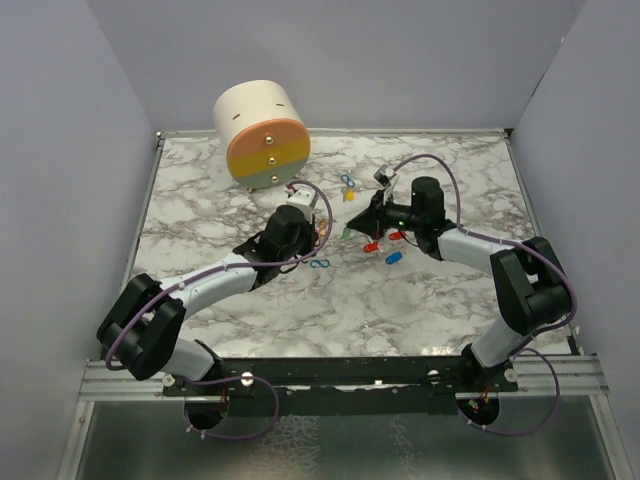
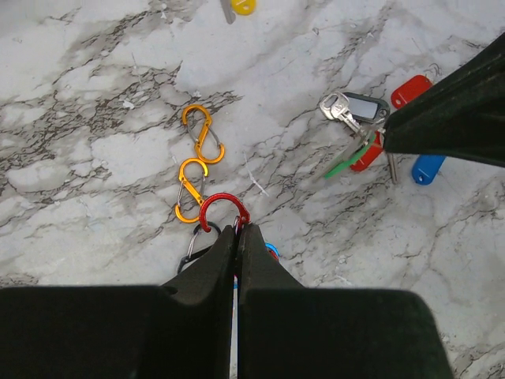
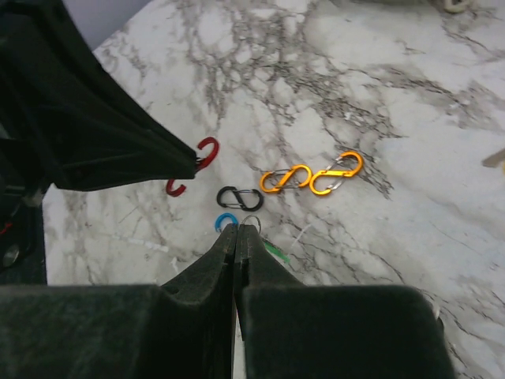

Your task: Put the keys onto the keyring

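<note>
My left gripper [image 2: 238, 227] is shut on a red figure-8 clip [image 2: 223, 209], with its open loop sticking out past the fingertips. My right gripper [image 3: 237, 227] is shut on a silver keyring [image 3: 252, 221], and a green key [image 3: 276, 251] trails beside it. In the left wrist view the ring's bunch [image 2: 338, 106] with a grey tag [image 2: 364, 106] sits at the right gripper's tip. A red key [image 2: 412, 89], another red key [image 2: 367, 158], a blue key [image 2: 428, 168] and a yellow key [image 2: 242, 6] lie on the marble. In the top view the left gripper [image 1: 320, 228] and the right gripper [image 1: 362, 222] are close together.
Two orange clips [image 2: 203, 133] [image 2: 189, 188] and a black clip [image 2: 197, 241] lie just ahead of the left gripper. Blue clips [image 1: 347, 180] [image 1: 320, 263] lie nearby. A cream and orange drum [image 1: 262, 135] stands at the back left. Grey walls enclose the table.
</note>
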Controlling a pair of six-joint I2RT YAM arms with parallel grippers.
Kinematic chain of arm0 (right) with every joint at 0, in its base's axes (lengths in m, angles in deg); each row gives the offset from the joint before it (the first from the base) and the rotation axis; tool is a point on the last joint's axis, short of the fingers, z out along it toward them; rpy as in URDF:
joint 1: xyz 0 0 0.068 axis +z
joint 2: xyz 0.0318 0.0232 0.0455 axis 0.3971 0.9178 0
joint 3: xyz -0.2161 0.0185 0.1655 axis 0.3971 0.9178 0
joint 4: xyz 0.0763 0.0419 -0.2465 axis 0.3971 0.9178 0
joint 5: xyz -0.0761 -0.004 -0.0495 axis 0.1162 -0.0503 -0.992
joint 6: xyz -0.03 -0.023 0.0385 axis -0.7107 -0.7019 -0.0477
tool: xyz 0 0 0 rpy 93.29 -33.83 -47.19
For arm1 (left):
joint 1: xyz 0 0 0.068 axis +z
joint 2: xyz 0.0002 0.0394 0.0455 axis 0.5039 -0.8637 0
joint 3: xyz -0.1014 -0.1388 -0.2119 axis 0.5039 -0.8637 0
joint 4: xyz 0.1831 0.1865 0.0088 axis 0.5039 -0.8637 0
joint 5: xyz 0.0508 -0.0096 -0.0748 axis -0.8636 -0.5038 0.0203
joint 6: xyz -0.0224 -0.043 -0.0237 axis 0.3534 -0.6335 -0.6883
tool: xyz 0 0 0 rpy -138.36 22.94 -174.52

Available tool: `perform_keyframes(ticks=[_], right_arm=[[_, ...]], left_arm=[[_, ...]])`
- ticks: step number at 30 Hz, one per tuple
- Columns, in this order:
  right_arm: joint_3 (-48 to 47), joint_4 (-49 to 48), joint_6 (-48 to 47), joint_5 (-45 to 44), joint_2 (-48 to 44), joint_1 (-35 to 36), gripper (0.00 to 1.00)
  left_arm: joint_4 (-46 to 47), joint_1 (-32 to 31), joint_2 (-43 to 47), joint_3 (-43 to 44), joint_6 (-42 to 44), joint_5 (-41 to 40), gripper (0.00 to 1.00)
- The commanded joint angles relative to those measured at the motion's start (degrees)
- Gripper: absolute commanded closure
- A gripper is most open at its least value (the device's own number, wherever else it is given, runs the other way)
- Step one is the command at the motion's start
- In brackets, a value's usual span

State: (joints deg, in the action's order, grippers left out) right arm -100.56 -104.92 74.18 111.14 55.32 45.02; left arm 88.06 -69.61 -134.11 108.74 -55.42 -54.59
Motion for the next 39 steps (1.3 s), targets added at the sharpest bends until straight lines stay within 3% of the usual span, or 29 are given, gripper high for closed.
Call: perform_keyframes(ticks=[1,39], right_arm=[[1.32,-7.41,0.8,11.72,-1.93,-0.14,0.99],[-0.63,-3.76,-2.74,10.2,0.45,2.94,0.99]], left_arm=[[3.73,-0.02,2.0,-0.6,1.5,3.62,1.0],[6.91,-0.19,-3.92,3.86,0.07,6.8,1.0]])
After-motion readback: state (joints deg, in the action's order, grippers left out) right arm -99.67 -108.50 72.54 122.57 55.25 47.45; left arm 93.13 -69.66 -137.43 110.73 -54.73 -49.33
